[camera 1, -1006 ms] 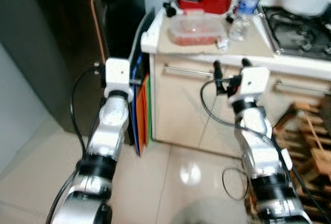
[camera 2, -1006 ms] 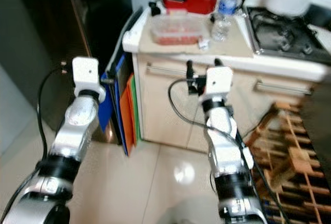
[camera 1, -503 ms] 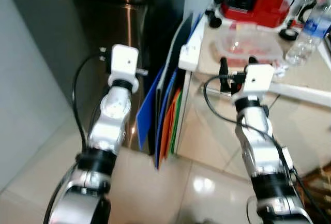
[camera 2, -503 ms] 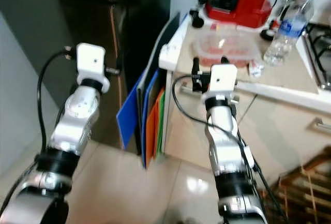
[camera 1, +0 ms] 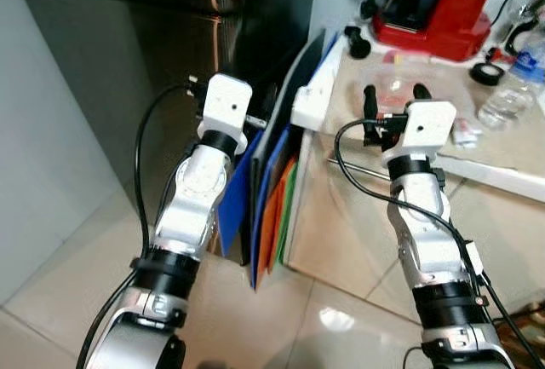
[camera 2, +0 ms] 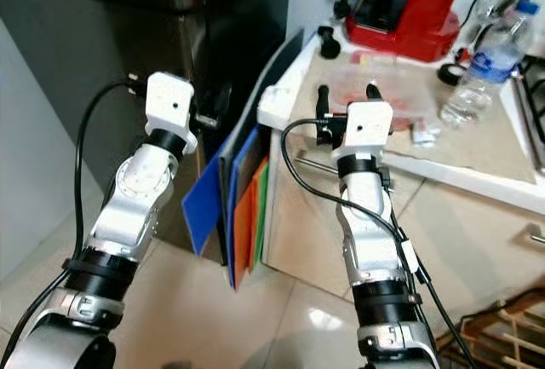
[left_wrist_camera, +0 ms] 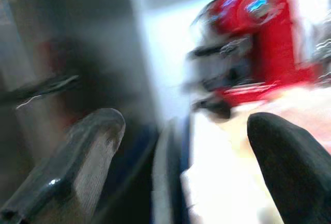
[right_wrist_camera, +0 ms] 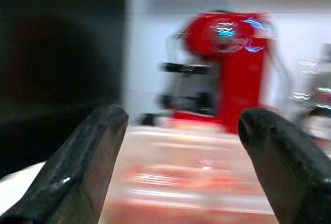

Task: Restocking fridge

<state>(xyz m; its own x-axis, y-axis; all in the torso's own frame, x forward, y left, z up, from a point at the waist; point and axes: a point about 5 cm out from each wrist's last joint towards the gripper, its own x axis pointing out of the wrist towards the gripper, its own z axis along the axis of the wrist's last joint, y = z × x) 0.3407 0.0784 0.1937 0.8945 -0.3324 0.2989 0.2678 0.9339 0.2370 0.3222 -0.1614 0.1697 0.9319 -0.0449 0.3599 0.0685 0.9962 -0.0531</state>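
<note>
The dark steel fridge [camera 1: 196, 20] stands shut at the left, its handle strip running down the door. On the counter [camera 1: 511, 143] to its right lies a clear plastic container [camera 1: 398, 86] with red food inside. My right gripper [camera 1: 392, 95] is raised just in front of that container, fingers open and empty; in the right wrist view the container [right_wrist_camera: 201, 175] sits between the two black fingers [right_wrist_camera: 88, 157]. My left gripper [left_wrist_camera: 185, 123] is raised near the fridge's edge, also open and empty.
Blue, orange and green folders [camera 1: 268, 203] stand wedged between fridge and counter. A red coffee machine [camera 1: 434, 2], a water bottle [camera 1: 515, 88] and small items sit on the counter. A grey wall [camera 1: 43, 156] is at the left, tiled floor [camera 1: 68, 292] below.
The whole picture has swung left, bringing the fridge and counter corner nearer, so the camera moved. Both arms keep their raised pose with fingers open.
</note>
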